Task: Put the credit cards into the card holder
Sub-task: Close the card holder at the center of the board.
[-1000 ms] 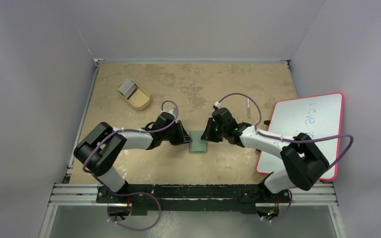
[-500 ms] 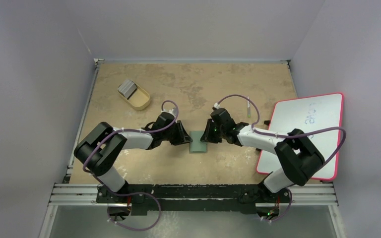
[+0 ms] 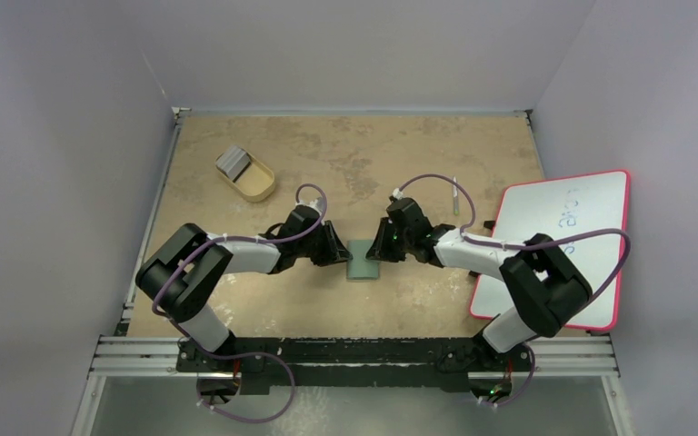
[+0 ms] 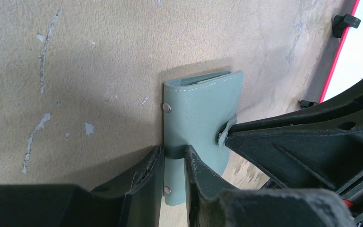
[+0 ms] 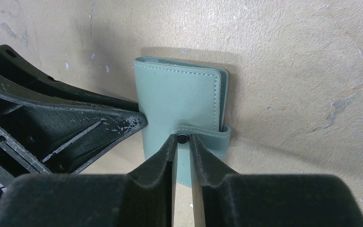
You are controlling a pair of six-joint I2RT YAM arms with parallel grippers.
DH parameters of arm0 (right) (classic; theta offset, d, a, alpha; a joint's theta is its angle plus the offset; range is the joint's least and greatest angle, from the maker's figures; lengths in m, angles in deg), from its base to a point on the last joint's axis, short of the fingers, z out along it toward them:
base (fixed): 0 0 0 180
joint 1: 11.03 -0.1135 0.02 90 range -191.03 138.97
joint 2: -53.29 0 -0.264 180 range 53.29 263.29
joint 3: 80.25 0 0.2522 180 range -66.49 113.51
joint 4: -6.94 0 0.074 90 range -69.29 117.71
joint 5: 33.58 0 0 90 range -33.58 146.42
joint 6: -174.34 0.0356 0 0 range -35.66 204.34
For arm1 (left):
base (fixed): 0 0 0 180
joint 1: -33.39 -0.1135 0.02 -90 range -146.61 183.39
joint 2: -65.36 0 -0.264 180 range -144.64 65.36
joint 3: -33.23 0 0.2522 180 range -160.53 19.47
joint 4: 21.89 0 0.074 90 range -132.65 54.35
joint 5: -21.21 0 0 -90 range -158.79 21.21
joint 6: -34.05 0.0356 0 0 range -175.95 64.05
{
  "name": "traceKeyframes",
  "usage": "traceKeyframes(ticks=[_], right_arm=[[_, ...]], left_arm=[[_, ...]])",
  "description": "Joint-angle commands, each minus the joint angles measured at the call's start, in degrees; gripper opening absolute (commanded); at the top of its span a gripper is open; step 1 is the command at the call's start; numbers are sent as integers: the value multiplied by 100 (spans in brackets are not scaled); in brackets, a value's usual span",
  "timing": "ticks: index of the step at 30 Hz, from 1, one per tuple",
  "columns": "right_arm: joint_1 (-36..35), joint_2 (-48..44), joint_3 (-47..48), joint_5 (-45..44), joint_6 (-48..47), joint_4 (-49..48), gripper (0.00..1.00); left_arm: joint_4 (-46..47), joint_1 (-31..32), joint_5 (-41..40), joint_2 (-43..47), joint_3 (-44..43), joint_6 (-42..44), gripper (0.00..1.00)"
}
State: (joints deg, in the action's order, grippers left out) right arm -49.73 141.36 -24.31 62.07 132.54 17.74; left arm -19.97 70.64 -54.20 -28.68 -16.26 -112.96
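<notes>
Top external view puts the card holder flat and folded shut at the middle of the table, between my two arms. Closed as it is, its inside is hidden from me. Its long axis runs from the near side to the far side with a slight tilt. On the left wrist camera its riveted edge faces the left gripper, whose fingers stand close together, pinched on that edge. The strap side faces the right gripper, whose fingers are almost together, nipping the closure strap at its snap. From above, both sets of fingertips show at the card holder's edges. Well apart, toward the far left, a tan oval tray holds the grey credit cards, stacked at its far end; I cannot count them. A pink-edged whiteboard lies at the right, partly under the right arm.
</notes>
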Motion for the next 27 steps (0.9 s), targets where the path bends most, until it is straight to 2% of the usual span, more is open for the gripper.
traceKeyframes(ticks=[1, 7, 16, 27], right_arm=[[3, 49, 47, -17, -21, 130, 17], [-2, 236, 290, -373, -268, 362, 14], [-43, 486, 481, -413, -335, 566, 11], [-690, 990, 1084, -1191, -359, 1538, 8]], left_arm=[[93, -18, 7, -87, -77, 48, 21], [101, -20, 0, -88, -84, 49, 21], [110, -17, 9, -127, -79, 51, 21], [163, -17, 22, -199, -84, 55, 21]])
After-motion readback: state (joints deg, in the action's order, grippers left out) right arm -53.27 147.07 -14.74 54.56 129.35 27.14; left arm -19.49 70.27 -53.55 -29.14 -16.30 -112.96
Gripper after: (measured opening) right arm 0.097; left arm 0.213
